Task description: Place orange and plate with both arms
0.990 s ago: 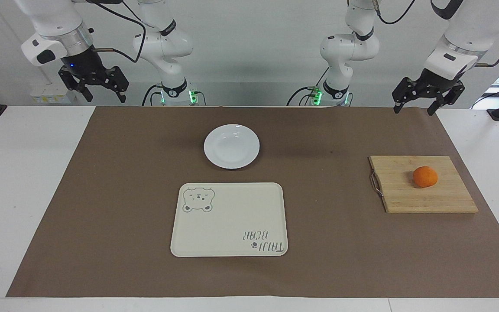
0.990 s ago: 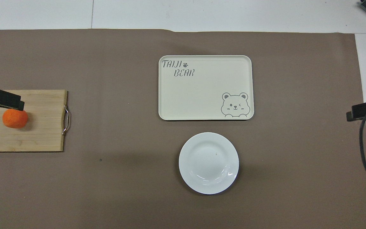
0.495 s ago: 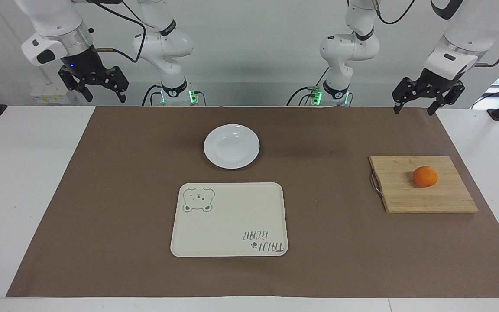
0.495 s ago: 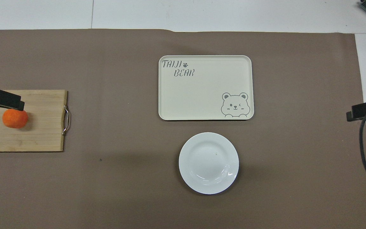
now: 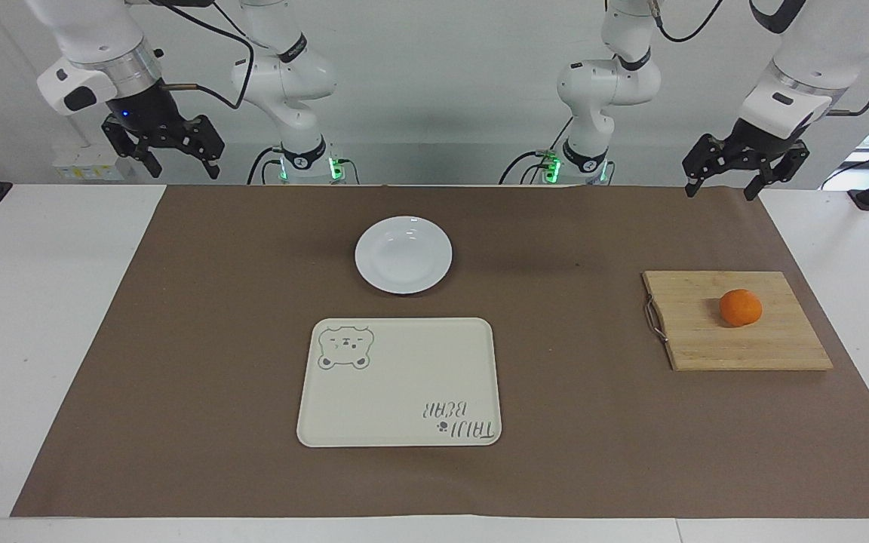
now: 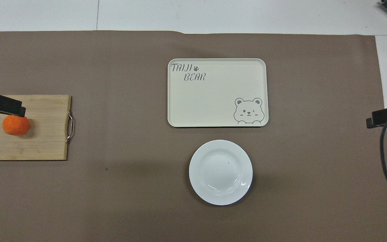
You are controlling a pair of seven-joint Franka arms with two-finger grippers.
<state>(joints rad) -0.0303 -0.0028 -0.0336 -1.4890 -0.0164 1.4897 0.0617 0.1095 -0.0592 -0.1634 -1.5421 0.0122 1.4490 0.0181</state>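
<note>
Orange: sits on the wooden cutting board toward the left arm's end of the counter, below the raised left gripper and a little farther out from the robots than it; nothing touches it.
Plate: rests bare on the brown mat, near the middle of the counter, well apart from both grippers and roughly between them.
Tray: cream, with a bear print, just beside the plate and farther from the robots.
Left gripper: up in the air over the mat near the cutting board, jaws spread wide, holding nothing.
Right gripper: raised over the right arm's end of the counter, about midway between front and back, jaws wide apart, empty.
Cutting board: metal handle faces the tray.
</note>
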